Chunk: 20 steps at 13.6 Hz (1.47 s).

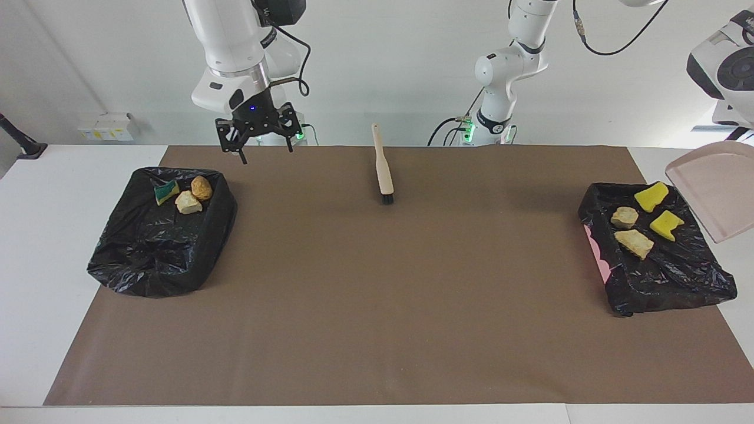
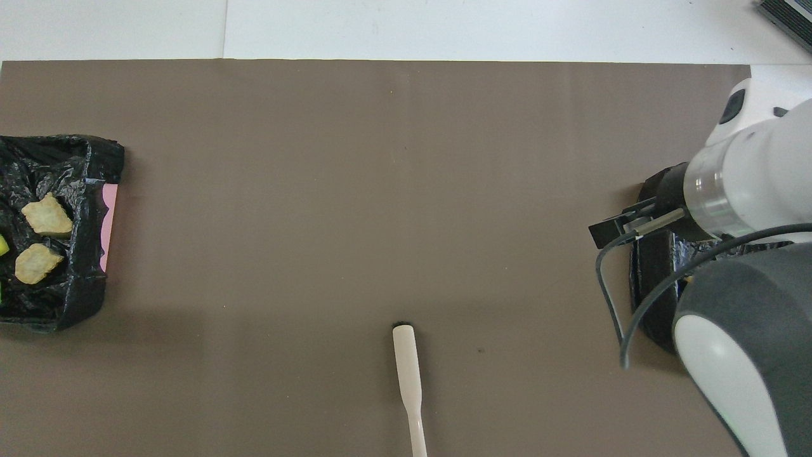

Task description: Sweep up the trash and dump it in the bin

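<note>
Brown mat w/ bins [image 1: 153,259] at frame edges holding trash [image 1: 634,243]: light, squashy, pinch mid-body; right gripper [image 1: 265,150] top of frame, open, empty; left gripper off-frame, closed, prob. on dustpan [image 1: 713,194].

the right gripper [image 1: 264,146] is hanging raised with fingers spread; the left arm is reaching outward.

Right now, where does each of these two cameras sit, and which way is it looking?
Facing view: high across the table, looking at both robots; shows both arms, the right pincer open in the air, and the dustpan.
Overhead view: high above the robots' end, looking steeply down; only the right arm shows.
Shared: the brush on the brown mat, and the bin at the left arm's end, holding trash.
</note>
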Tool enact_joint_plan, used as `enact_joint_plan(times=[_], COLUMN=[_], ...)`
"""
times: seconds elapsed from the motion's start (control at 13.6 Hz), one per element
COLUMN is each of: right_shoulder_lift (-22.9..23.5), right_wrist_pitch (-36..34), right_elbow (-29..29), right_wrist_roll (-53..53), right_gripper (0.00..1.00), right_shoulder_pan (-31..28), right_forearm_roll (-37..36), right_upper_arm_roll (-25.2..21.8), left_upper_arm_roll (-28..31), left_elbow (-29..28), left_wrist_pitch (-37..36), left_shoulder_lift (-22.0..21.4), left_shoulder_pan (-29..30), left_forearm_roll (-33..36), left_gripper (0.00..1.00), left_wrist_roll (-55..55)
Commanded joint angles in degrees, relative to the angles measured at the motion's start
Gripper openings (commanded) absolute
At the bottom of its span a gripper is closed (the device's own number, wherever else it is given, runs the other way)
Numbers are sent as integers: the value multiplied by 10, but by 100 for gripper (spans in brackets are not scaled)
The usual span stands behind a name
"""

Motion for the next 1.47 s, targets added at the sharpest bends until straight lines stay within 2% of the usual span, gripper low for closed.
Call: enact_joint_plan(times=[0.0,0.22,0.37,0.51,0.73,0.95,1.17,1.25,1.39], right_shoulder_lift=[2,3,1,-1,-21,-15,-16,-16,-20], right_wrist_pitch=[-14,-31,-35,-37,-39,-40,-62,-67,-69], right_elbow=[26,31,31,31,26,30,39,42,42], right_wrist_roll=[-13,-12,-12,-13,-9,12,25,38,69], right_gripper=[100,100,100,100,100,100,100,100,100], right_shoulder_pan=[-43,-91,-119,-135,-137,-144,-112,-100,-39], right_forearm_roll=[-18,-9,-1,-4,0,56,34,36,42], right_upper_arm_roll=[7,6,6,4,1,-9,-27,-48,-110], left_upper_arm_roll=[3,1,1,1,1,1,2,2,2], left_elbow=[-23,-34,-73,-88,-100,-106,-97,-96,-94], left_wrist_pitch=[-19,-95,-93,-99,-104,-94,-66,-48,-27], left_shoulder_lift=[-30,-41,-62,-65,-65,-50,-29,-22,-17], left_shoulder_pan=[-7,-24,-36,-61,-136,-204,-274,-288,-325], left_forearm_roll=[-76,-194,-251,-307,-349,-405,-465,-483,-490], left_gripper=[0,0,0,0,0,0,0,0,0], left_wrist_roll=[-34,-117,-175,-242,-407,-555,-723,-769,-836])
